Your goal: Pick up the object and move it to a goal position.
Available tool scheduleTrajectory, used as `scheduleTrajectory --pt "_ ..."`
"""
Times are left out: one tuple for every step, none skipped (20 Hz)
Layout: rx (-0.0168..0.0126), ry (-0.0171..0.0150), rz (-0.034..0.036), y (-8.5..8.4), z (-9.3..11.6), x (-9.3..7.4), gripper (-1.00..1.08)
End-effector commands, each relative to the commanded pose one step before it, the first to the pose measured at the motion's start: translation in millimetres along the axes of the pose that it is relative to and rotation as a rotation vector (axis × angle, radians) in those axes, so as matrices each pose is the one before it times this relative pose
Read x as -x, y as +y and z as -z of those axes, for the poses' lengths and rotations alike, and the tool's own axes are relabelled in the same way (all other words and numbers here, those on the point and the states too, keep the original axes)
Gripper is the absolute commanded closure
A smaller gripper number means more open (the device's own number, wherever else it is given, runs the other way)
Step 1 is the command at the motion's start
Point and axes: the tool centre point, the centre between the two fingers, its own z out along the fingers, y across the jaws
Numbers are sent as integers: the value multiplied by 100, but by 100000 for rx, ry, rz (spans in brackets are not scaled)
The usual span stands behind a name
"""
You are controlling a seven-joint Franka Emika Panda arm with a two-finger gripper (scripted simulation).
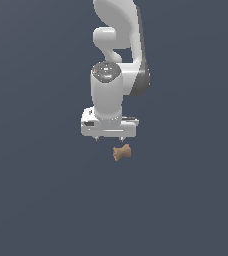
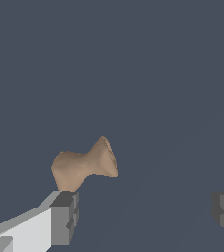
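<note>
Tool (image 2: 146, 214) gapes wide; object (image 2: 84, 166) near one fingertip (image 2: 65, 216).

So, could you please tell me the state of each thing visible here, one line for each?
gripper: open, fingers spread wide, holding nothing.
object: not grasped, lying on its side, one flared end close beside one fingertip; not between the fingers.
arm: pointing down, just above the object.

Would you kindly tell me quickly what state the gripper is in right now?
Gripper: open, fingers spread wide, holding nothing; the tan spool-shaped object lies free beyond one fingertip.
</note>
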Motion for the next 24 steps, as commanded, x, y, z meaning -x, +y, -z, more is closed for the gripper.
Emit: scheduleTrajectory --pt "-56 -77 -2734 -152 -154 14 -92" --pt "-27 -34 -1360 -69 -73 7 -92" --pt "-28 -37 -1467 -72 -79 9 -92" --pt "-28 -39 -1581 -79 -85 11 -92" --pt "-28 -42 -1705 -85 -92 13 -92" --pt "-28 -45 -1817 -90 -98 16 -92" --pt "-27 -48 -1934 -96 -104 19 -92" --pt "-27 -51 -2057 -100 -110 22 -92" --pt "-25 -54 -2182 -106 -117 26 -92" --pt "-24 -57 -2310 -111 -123 30 -92" --pt "-22 -59 -2435 -115 -130 35 -92" --pt "-19 -61 -2518 -118 -134 39 -92" --pt "-15 -60 -2532 -116 -134 42 -92" --pt "-12 -59 -2531 -115 -134 45 -92" --pt "-8 -57 -2531 -113 -134 48 -92" --pt "-5 -56 -2532 -111 -133 51 -92" --pt "-1 -55 -2531 -110 -133 54 -92" --pt "2 -53 -2532 -107 -133 57 -92" --pt "5 -51 -2532 -105 -132 60 -92" --pt "8 -49 -2532 -103 -132 63 -92" --pt "11 -47 -2532 -101 -131 65 -92" --pt "14 -45 -2532 -98 -131 68 -92" --pt "17 -42 -2532 -96 -131 70 -92" --pt "19 -40 -2532 -94 -130 73 -92"
